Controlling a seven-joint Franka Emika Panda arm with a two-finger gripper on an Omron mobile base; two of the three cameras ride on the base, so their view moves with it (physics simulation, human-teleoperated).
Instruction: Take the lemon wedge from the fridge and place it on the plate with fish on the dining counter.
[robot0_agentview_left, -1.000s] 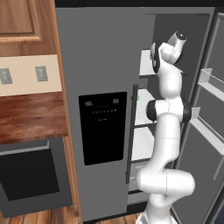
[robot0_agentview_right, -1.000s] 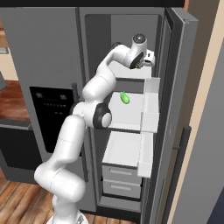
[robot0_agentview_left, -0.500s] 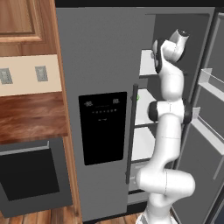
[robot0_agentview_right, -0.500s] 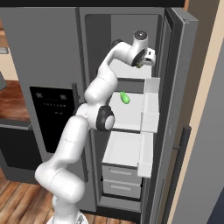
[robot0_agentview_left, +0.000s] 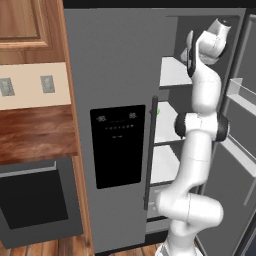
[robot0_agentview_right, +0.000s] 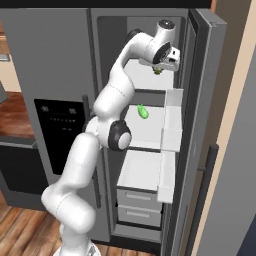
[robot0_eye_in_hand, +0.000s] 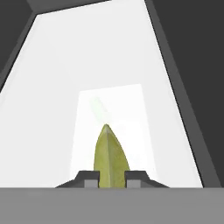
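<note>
The lemon wedge (robot0_eye_in_hand: 110, 157) sits pinched between the gripper (robot0_eye_in_hand: 111, 178) fingertips, jaws narrowed onto it, above the fridge (robot0_agentview_right: 55, 55) upper shelf (robot0_agentview_right: 145, 80); the hand has risen slightly.

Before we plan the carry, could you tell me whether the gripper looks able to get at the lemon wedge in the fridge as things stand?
Yes, apparently: the gripper is already closed on the lemon wedge, with the fridge door open and nothing between them.
</note>
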